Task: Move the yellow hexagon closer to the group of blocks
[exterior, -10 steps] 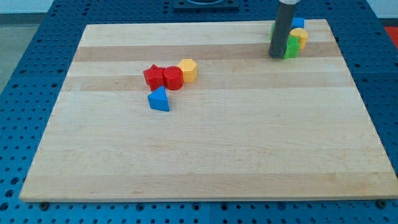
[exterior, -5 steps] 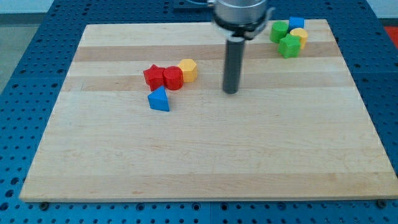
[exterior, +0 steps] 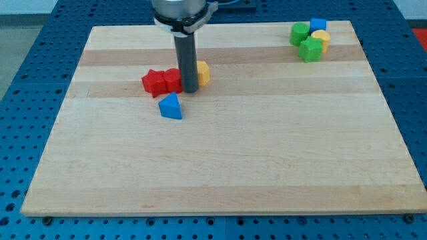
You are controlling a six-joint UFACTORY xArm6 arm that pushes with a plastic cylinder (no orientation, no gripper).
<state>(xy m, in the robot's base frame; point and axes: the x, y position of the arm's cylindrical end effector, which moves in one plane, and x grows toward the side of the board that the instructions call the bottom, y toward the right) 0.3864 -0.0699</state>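
The yellow hexagon point(exterior: 202, 72) lies on the wooden board left of centre near the view's top, partly hidden by my rod. My tip point(exterior: 189, 91) stands at its lower left, between it and a red cylinder point(exterior: 173, 81). A red star-shaped block point(exterior: 154, 83) touches the cylinder's left side. A blue triangle point(exterior: 171, 107) lies just below them, apart from the rod.
A cluster at the view's top right holds a green cylinder point(exterior: 300, 33), a green star-like block point(exterior: 310, 50), a blue block point(exterior: 318, 25) and a yellow block point(exterior: 322, 39). The board's edge point(exterior: 220, 213) runs along the view's bottom over a blue pegboard.
My rod has swept from the top-right cluster leftward across the board to the yellow hexagon. The two red blocks have shifted left; the hexagon has stayed about in place.
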